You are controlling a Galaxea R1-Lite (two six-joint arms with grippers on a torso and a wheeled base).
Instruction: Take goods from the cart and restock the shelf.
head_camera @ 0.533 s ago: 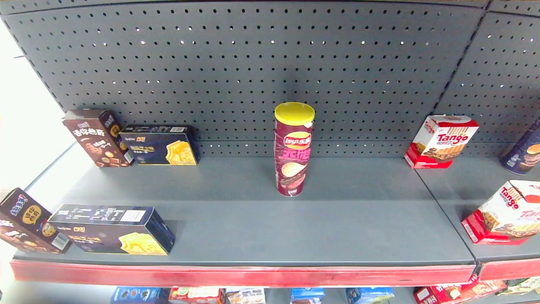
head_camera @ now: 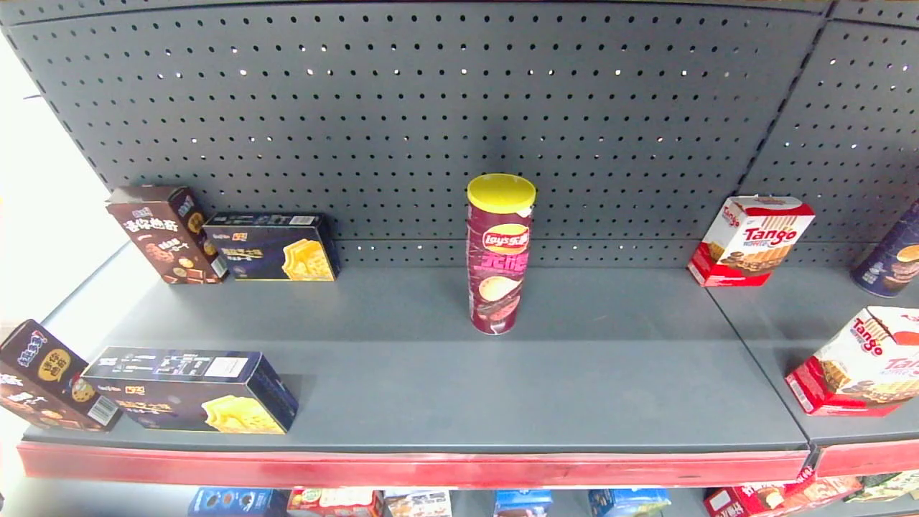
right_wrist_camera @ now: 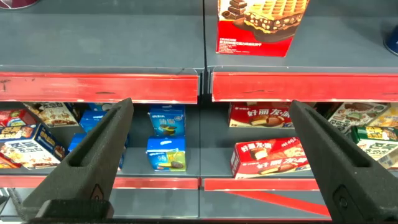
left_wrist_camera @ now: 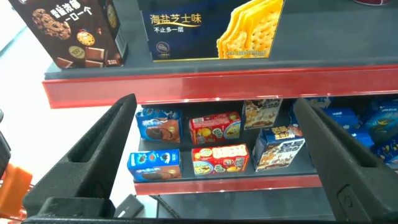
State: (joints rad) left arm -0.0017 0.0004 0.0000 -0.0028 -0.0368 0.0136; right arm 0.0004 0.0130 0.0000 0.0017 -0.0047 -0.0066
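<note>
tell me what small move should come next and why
Probably draw back toward the cart for another item: the left gripper and right gripper are both open and empty, and the chip can already stands upright on the shelf, with bare space beside it.

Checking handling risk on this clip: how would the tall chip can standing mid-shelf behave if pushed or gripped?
The chip can is tall on a narrow base, so a high push would probably tip it. Being round, it would likely roll once down. Its glossy wall may slip in a loose grip.
</note>
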